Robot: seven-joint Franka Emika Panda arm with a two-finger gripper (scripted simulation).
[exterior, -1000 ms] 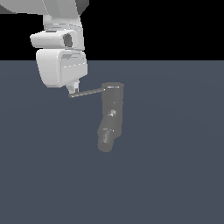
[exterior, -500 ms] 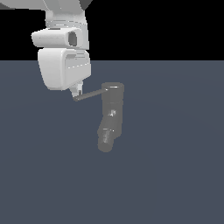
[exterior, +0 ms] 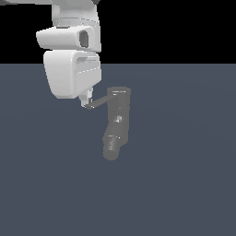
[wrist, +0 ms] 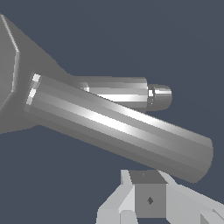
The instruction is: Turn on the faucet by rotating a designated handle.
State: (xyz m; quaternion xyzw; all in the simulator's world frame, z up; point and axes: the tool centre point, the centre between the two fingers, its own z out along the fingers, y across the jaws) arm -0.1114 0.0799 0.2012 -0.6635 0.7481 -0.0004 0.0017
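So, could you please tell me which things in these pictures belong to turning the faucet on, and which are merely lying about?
Belongs to the job:
- the dull grey metallic upright faucet with its bent spout
- the thin straight grey handle rod sticking out sideways from its top
- the white gripper at the rod's outer end

Merely about:
- only the plain dark blue-grey floor; no other loose items show

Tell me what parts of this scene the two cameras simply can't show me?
- Gripper, exterior view: the white wrist housing hides most of it, so open or shut cannot be told.
- Gripper, wrist view: both fingers show, cut off by the picture's edge.
- Contact with the handle: the tip sits at the rod's free end, but touch is too small to judge.
- Faucet, wrist view: its body is cut off by the picture's edge.
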